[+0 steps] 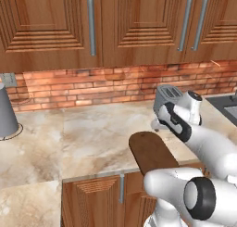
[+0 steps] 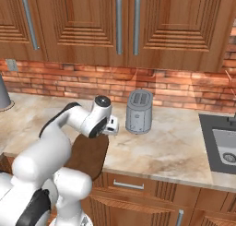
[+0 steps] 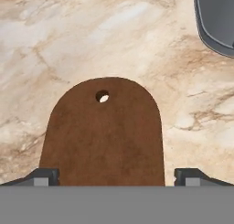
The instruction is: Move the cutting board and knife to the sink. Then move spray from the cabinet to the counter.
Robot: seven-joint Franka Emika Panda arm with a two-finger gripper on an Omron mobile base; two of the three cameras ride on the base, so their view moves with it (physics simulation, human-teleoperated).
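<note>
The tool [image 3: 117,176] hangs above the cutting board [image 3: 104,136] with its fingers [image 3: 45,176] spread wide apart, the left tip over the board's left edge and the right tip off its right side, gripping nothing. In the hand view the board lies flat directly below the tool, its rounded end with a small hole pointing away from the tool, and bare stone lies open on both flanks of the board and beyond its far end. The board's near end reaches the front lip of the surface [image 1: 83,138], seen in the left base view.

Left of the tool, well apart, a grey cone-shaped vessel [image 1: 7,115] stands near the red brick wall [image 1: 92,87], with a broad bare stretch of beige marbled stone between it and the tool. Just beyond the tool and a little right stands a grey toaster [image 2: 138,112]. Far right of the tool, past more bare stone, lies the sink [image 2: 223,149] within its dark surround. Overhead, brown cabinet [image 2: 124,22] doors with grey bar handles are shut.
</note>
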